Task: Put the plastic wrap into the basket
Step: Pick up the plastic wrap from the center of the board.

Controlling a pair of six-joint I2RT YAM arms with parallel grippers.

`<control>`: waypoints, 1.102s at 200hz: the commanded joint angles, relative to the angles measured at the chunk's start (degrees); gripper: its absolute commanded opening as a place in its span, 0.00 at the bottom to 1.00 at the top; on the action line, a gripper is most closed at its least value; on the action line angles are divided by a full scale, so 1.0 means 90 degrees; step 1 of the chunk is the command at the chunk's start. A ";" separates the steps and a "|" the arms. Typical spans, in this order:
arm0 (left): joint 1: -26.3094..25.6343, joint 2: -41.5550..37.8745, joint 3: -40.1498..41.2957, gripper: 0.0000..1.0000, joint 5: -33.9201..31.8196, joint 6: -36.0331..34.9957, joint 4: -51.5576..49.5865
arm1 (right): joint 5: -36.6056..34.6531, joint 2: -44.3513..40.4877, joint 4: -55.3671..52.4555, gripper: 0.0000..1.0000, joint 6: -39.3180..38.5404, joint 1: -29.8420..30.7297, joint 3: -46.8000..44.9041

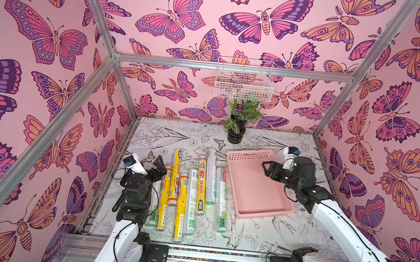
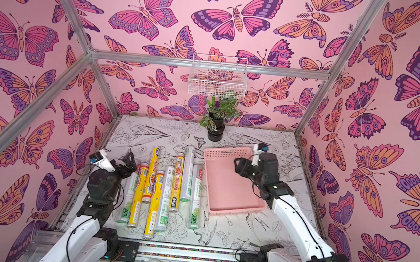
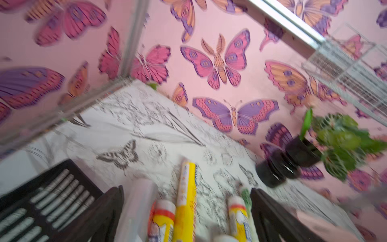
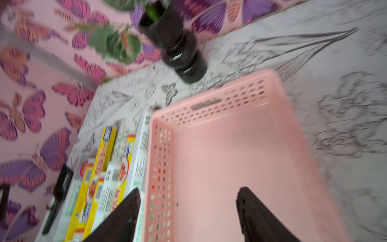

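Butterfly-papered pink walls [image 1: 216, 16] enclose a tabletop [image 1: 258, 239] printed with line-drawn flowers.

Obscured:
- Both wrist views are blurred, and the lettering on the rolls is unreadable there.
- The left arm [image 1: 132, 190] covers a small part of one green-printed roll [image 1: 152, 218].
- A black slotted scoop [image 3: 52, 201] shows clearly only in the left wrist view and is cut off at the frame edge.
- The right arm [image 1: 334, 213] crosses the right side of the pink basket [image 1: 250, 155].

Containers:
- The pink basket, with perforated sides, sits right of centre on the table. Its floor shows bare pink.
- A white wire basket [image 1: 243, 85] hangs from the rear frame rail. Its contents cannot be made out through the mesh.
- A potted plant [image 1: 238, 124] in a black pot stands by the rear wall.

Plastic wrap [image 1: 201, 185]: eight rolls counted, yellow and silvery-white. They lie lengthwise, side by side, on the table to the left of the pink basket, all outside it. The nearest silvery roll [image 1: 220, 200] lies just beside the basket's left wall.

Grippers:
- The left gripper [image 3: 187, 188] has its jaws spread wide over the far ends of the leftmost rolls. Whether it touches them cannot be told.
- The right gripper [image 4: 188, 189] has its fingers apart with nothing between them. It is above the basket's interior.
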State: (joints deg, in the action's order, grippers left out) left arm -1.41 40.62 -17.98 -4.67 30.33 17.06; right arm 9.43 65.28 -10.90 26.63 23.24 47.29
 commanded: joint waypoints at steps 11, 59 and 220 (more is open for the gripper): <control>-0.0042 0.0525 -0.0447 0.99 0.2275 0.0307 -0.1135 | -0.0978 0.0612 -0.1519 0.70 -0.0255 0.1298 0.0702; -0.1417 0.1721 -0.1582 1.00 0.2292 -0.0201 -0.2700 | -0.1914 0.2010 -0.2192 0.65 0.0021 0.2802 0.1766; -0.2441 0.2402 -0.1612 1.00 0.4297 0.0157 -0.2485 | -0.2849 0.4119 -0.2226 0.51 0.1257 0.4136 0.2809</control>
State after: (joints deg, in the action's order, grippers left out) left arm -22.96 65.12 -35.48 28.05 30.17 -7.01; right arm -14.15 100.92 -30.81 34.81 59.88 70.94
